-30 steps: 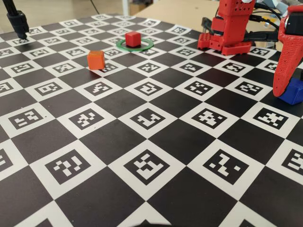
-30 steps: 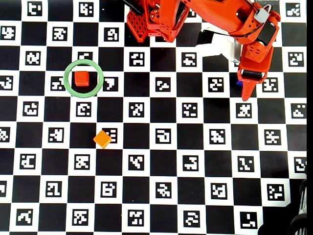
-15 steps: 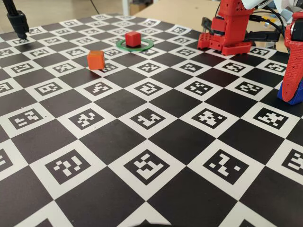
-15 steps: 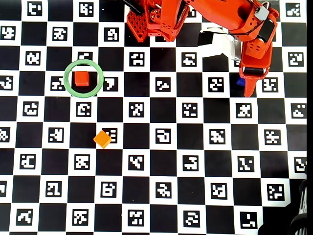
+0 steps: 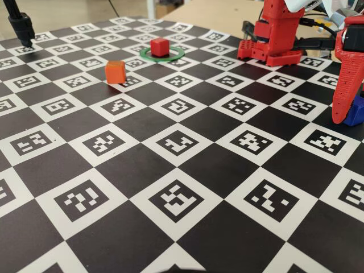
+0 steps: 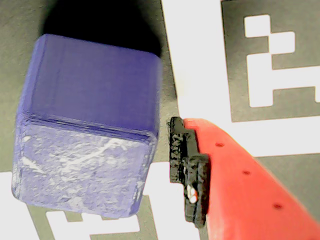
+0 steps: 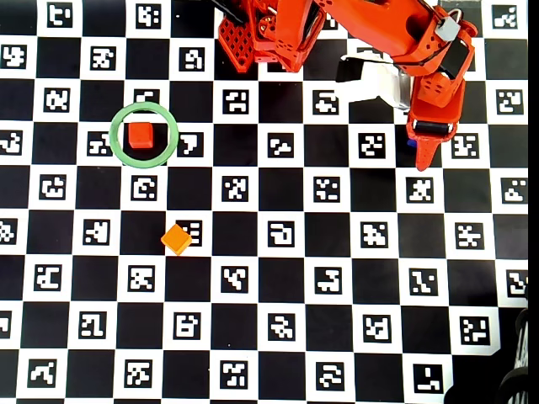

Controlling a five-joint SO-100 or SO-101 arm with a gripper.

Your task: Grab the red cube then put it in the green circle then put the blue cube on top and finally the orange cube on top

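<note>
The red cube [image 5: 160,46] [image 7: 139,135] sits inside the green circle [image 5: 176,55] [image 7: 115,150] at the far left of the board. The orange cube [image 5: 115,71] [image 7: 176,239] stands alone on the board nearer the camera. At the right edge of the fixed view the blue cube [image 5: 356,111] [image 6: 90,125] [image 7: 411,142] rests on the board. My gripper [image 7: 416,153] is lowered over it and open. In the wrist view one black pad [image 6: 187,170] stands just right of the cube with a narrow gap. The other finger is out of view.
The red arm base [image 5: 272,42] [image 7: 265,34] stands at the back of the checkered marker board [image 5: 176,187]. A black stand [image 5: 21,27] is at the far left corner. A white part [image 7: 379,80] is mounted on the arm.
The gripper swung slightly right, then back left beside the blue cube. The red and orange cubes have not moved.
</note>
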